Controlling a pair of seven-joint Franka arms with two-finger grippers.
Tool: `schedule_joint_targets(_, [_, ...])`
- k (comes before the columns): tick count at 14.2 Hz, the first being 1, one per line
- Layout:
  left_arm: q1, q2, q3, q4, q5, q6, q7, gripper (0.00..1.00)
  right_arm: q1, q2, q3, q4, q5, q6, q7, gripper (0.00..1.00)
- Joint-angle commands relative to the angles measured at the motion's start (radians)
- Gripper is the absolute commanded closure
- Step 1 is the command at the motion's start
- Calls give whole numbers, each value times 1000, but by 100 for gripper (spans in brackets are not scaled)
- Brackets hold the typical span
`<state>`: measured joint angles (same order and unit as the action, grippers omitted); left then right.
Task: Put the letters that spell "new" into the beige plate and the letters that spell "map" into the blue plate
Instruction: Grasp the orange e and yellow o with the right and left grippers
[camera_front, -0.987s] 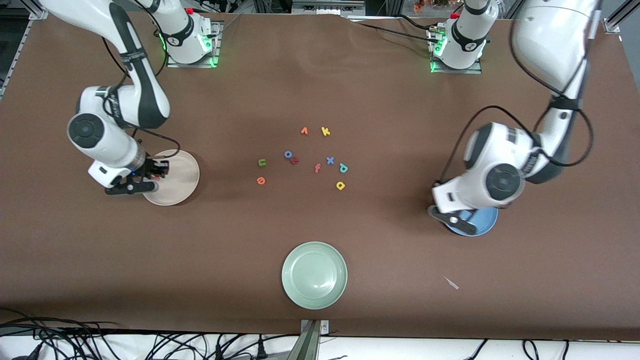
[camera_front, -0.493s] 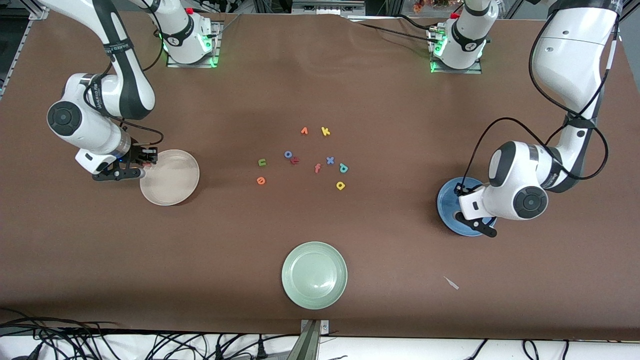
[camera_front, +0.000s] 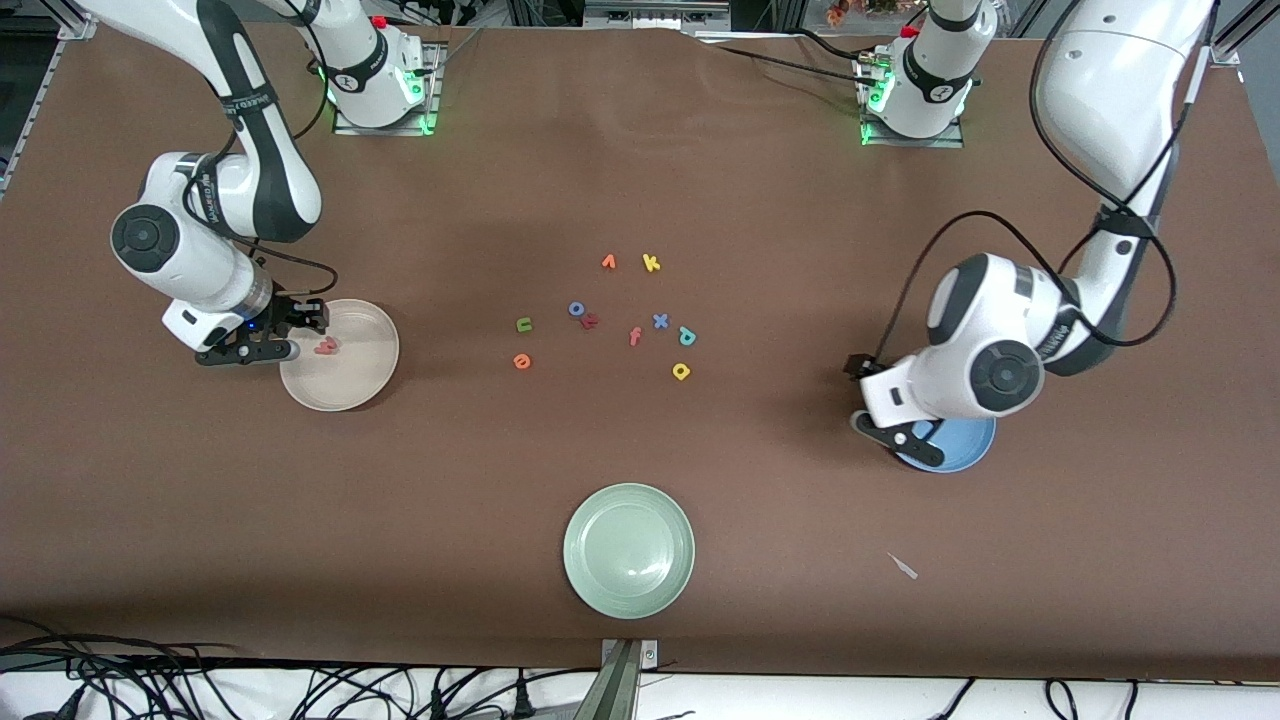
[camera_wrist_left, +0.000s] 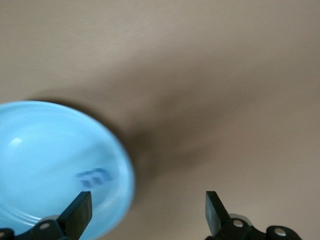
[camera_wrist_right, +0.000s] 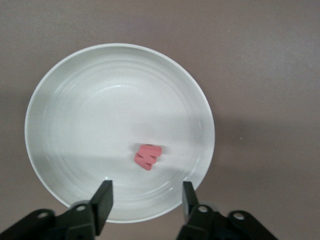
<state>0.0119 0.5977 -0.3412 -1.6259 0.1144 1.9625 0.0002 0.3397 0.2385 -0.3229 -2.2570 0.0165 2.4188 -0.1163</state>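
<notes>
Both grippers have just let go: right gripper (camera_wrist_right: 144, 202), open and empty, over the round off-white beige plate (camera_front: 365, 375) at frame left, where the salmon-pink foam w (camera_front: 325, 346) now lies; left gripper (camera_wrist_left: 147, 212), wide open, over the round light blue plate (camera_front: 965, 447) at right, its light blue foam m (camera_wrist_left: 92, 177) dropped inside. Ten letters remain.

I'm looking at the brown table (camera_front: 760, 520). Beige plate (camera_front: 355, 385) sits toward the right arm's end, blue plate (camera_front: 965, 450) toward the left arm's end, pale green plate (camera_front: 628, 550) nearest the front camera. Loose foam letters (camera_front: 610, 318) are scattered mid-table, farther off than the green plate.
</notes>
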Motion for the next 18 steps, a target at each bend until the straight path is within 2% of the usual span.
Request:
schedule_joint_targets(1, [-64, 1, -19, -5, -7, -4, -263, 0, 10, 1, 60, -3, 16, 20, 85, 32])
schedule_joint_targets(5, [-183, 40, -19, -6, -9, 111, -596, 0, 57, 11, 188, 37, 14, 16, 329, 29])
schedule_joint_targets(10, [-329, 114, -15, -6, -4, 293, -1036, 0, 214, 31, 196, 74, 10, 16, 504, 29])
schedule_joint_targets(13, [-377, 151, -9, -6, 2, 412, -1236, 0, 254, 54, 196, 91, 8, 19, 575, 29])
schedule_joint_targets(17, [-389, 174, 8, -5, 5, 434, -1283, 1, 289, 91, 196, 116, 3, 25, 636, 29])
schedule_joint_targets(18, [-391, 180, 13, -5, 4, 453, -1284, 9, 300, 106, 196, 125, 0, 39, 661, 29])
